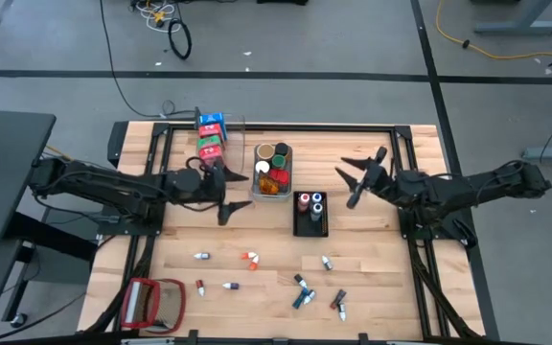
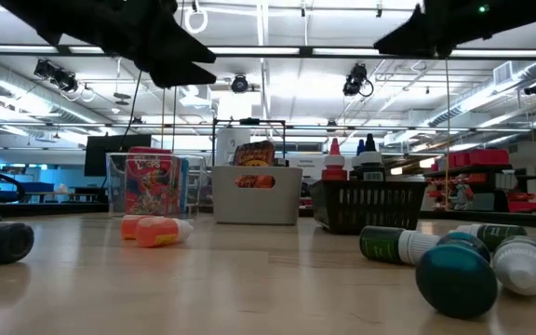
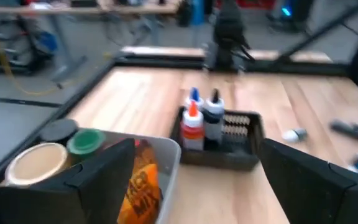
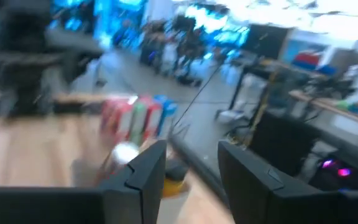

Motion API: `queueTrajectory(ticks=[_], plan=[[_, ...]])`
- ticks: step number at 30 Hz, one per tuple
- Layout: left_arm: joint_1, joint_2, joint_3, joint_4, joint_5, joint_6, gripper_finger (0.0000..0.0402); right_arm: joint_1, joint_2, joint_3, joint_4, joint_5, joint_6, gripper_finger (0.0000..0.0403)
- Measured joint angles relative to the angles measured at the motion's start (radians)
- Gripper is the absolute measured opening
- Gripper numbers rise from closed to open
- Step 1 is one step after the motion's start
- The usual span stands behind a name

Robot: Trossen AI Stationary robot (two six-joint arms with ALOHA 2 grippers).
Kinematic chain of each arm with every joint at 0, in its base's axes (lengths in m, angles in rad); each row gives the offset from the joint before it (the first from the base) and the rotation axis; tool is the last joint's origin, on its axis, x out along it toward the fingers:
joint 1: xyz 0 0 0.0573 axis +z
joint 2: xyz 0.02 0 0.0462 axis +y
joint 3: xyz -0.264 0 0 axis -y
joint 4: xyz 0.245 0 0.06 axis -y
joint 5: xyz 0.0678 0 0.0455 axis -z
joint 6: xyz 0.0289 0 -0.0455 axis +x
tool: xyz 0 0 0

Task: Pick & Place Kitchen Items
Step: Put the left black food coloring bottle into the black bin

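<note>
left tool (image 1: 226,195) open, empty | orange-capped bottle (image 1: 249,259) lies at its 5 o'clock, left-nearer | right tool (image 1: 357,177) half-open, empty

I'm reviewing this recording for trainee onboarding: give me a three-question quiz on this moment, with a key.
1. True or false: the small black mesh bin holds upright little bottles.
2. Which bin holds the blue, red and green cartons: A grey, B clear, C black?
3. Fill in: the left tool hangs beside the grey rectangular bin with its jaws ___.

Key:
1. True, three capped bottles stand in it.
2. B, the clear plastic bin at the table's far side.
3. Open, with nothing between them.
</note>
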Motion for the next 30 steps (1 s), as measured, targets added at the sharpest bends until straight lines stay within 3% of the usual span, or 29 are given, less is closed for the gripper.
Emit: queueTrajectory(ticks=[5,13,22,30], plan=[[-0.017,0.000,0.124,-0.305,0.143,0.019,0.0329,-0.022,0.028,0.000,0.111,0.034,-0.009,0.0156],[-0.094,0.017,0.189,-0.694,0.193,-0.268,0.0309,-0.049,0.054,0.000,0.114,0.031,-0.105,0.0156],[-0.266,0.255,0.189,-0.784,0.298,-0.489,0.0290,-0.085,0.066,0.002,0.184,-0.011,-0.159,0.0156],[-0.341,0.403,0.189,-0.852,0.396,-0.680,0.0282,-0.104,0.078,0.003,0.256,-0.096,-0.199,0.0156]])
